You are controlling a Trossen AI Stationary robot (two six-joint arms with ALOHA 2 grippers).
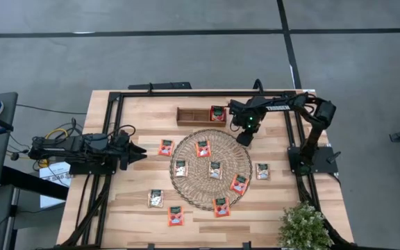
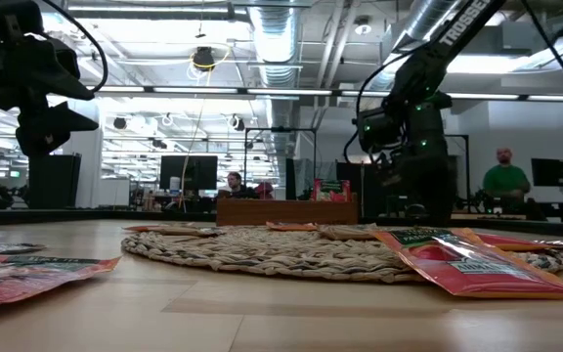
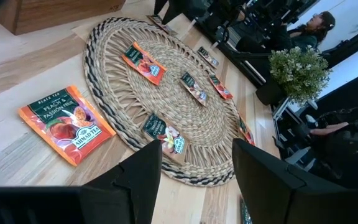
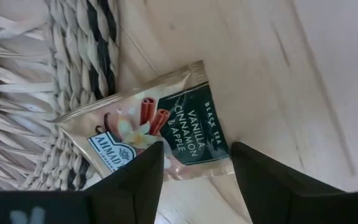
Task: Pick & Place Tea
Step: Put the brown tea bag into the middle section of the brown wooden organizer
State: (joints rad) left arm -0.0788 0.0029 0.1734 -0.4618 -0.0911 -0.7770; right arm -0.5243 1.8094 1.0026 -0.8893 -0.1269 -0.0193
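Several small square tea packets lie about the round woven mat [image 1: 210,169]: red ones [image 1: 203,148] and beige ones [image 1: 215,169] on the mat, others on the table [image 1: 166,147], and one stands in the wooden tray [image 1: 217,113]. My right gripper [image 1: 244,137] is open at the mat's far right edge. In the right wrist view its fingers [image 4: 197,149] stand on either side of a beige vanilla packet [image 4: 166,124]. This packet lies partly on the mat's rim and partly on the table. My left gripper [image 1: 141,153] waits open at the table's left, and also shows in the left wrist view [image 3: 197,149].
The brown wooden tray [image 1: 193,116] stands at the far side behind the mat. A potted plant [image 1: 303,226] sits at the near right corner. A black frame [image 1: 117,104] runs along the table's edges. People sit in the room beyond the table [image 2: 504,176].
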